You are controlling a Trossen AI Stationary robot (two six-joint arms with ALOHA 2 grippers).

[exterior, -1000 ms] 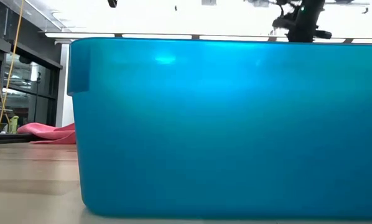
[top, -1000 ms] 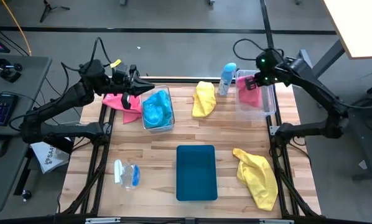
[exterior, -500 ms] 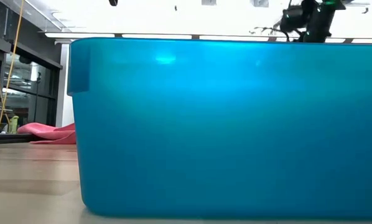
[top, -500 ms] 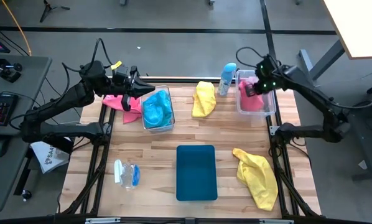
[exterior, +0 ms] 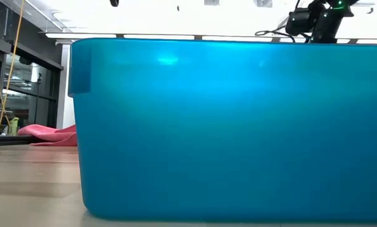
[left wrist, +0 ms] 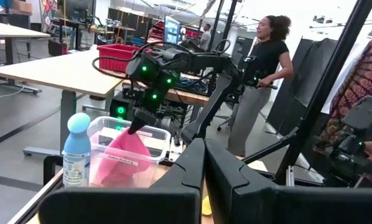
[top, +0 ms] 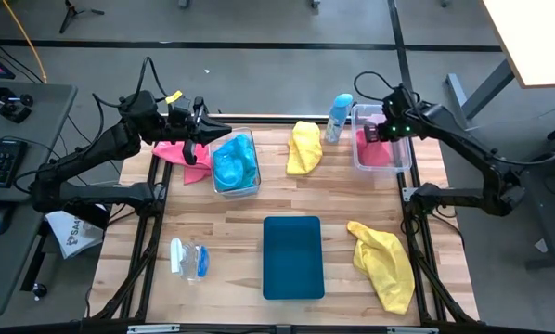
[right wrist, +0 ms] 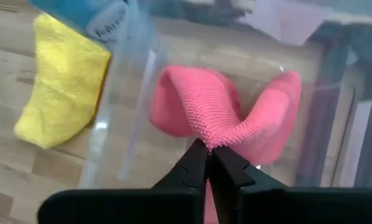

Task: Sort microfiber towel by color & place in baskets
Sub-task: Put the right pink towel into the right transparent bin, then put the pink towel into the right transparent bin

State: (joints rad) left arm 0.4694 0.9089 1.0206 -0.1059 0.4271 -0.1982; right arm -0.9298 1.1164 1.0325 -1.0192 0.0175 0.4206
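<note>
My right gripper (right wrist: 209,149) is above the clear bin (top: 405,153) at the far right and is shut on a pink towel (top: 377,151). My left gripper (top: 224,129) hovers shut and empty at the far left, beside the other clear bin (top: 251,181), which holds a blue towel (top: 233,163). A second pink towel (top: 174,150) lies on the table under the left arm. One yellow towel (top: 303,147) lies at the far middle, another (top: 387,263) at the near right. The dark-teal tray (top: 292,257) sits flat at the near middle. My right gripper pinches a raised fold (right wrist: 218,138) at the top of the pink towel between its two fingers, coming from above and pointing down. The towel hangs slack below the fingers like a tent (left wrist: 125,155), with its lower part down inside the clear bin.
A bottle with a light-blue cap (top: 338,116) stands just left of the right bin. A small clear bottle (top: 189,260) lies at the near left. The tray's wall (exterior: 226,126) fills the low view. People stand in the room beyond the table (left wrist: 260,68).
My right gripper has shifted slightly over the right bin and come down, still shut on the pink towel. The towel has sunk from hanging at the bin's left wall to resting with its lower part inside the bin.
</note>
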